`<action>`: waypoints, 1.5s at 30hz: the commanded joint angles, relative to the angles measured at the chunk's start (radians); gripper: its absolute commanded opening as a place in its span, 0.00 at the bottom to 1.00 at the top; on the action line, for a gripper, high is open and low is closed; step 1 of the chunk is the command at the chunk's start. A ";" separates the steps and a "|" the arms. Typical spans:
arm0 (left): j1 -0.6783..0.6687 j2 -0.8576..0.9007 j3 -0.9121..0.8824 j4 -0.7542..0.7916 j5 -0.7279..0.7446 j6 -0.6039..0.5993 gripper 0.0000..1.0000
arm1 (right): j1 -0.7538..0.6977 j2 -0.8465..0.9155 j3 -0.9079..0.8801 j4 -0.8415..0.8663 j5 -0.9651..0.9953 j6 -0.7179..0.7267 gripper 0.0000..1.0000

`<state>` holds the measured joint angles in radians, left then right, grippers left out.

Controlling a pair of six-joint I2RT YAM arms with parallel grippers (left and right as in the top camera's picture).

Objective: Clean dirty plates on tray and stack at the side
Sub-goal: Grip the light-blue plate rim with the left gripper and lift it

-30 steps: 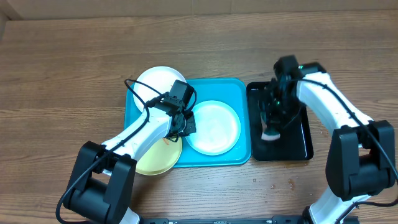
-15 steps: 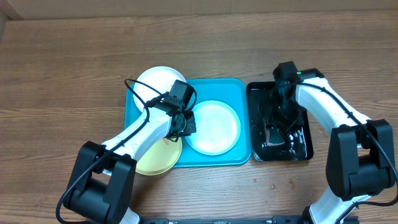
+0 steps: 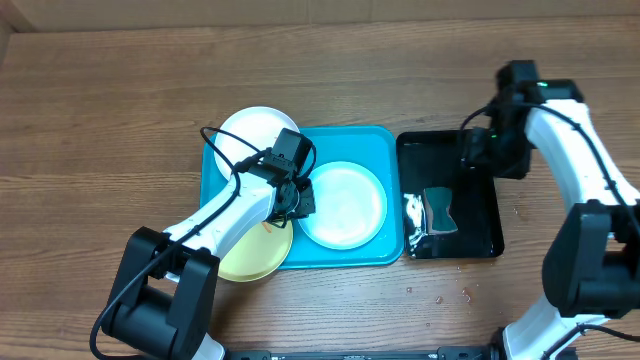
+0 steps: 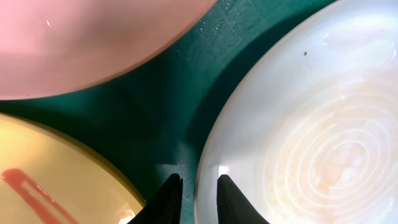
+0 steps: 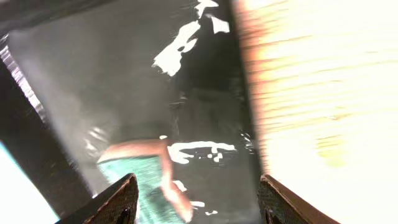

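From above: the blue tray [image 3: 382, 147] has the pale plate [image 3: 345, 205] lying fully inside it. The white plate [image 3: 255, 130] overhangs its far-left corner and the yellow plate [image 3: 245, 258] overhangs the near-left edge. The yellow one has an orange smear [image 3: 268, 228] on it, so I'd guess it isn't wiped yet. Nothing is stacked out on the table [image 3: 100, 100]. The left gripper [image 3: 298, 203] sits low at the pale plate's left edge, probably to steady or lift it. The black tray [image 3: 483, 232] just beside holds the sponge [image 3: 437, 210] and looks wet. The right gripper [image 3: 480, 152] hangs over its far end.

Left wrist cam: the fingers are only narrowly apart, astride the pale plate's rim. Can't tell if they actually pinch it.

Right wrist cam: jaws wide, nothing in them, and the sponge lies below in the wet black tray. Looks like that's its parking spot between wipes.
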<state>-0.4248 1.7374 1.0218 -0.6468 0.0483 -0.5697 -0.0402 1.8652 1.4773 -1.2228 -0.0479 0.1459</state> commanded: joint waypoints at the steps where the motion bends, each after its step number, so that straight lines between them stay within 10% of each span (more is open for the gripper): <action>1: -0.002 0.021 0.021 0.007 0.000 0.008 0.21 | -0.059 -0.029 0.021 0.006 0.001 0.050 0.63; 6: -0.002 0.033 0.021 0.027 0.001 0.005 0.20 | -0.101 -0.029 0.021 0.010 0.002 0.049 1.00; 19: -0.002 0.041 0.021 0.062 0.022 0.005 0.04 | -0.111 -0.029 0.021 0.071 0.002 0.048 1.00; 45: 0.025 0.041 0.504 -0.192 0.031 0.076 0.04 | -0.111 -0.029 0.021 0.121 0.002 0.048 1.00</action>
<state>-0.3950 1.7695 1.4799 -0.8413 0.0746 -0.5159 -0.1444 1.8652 1.4773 -1.1072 -0.0452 0.1871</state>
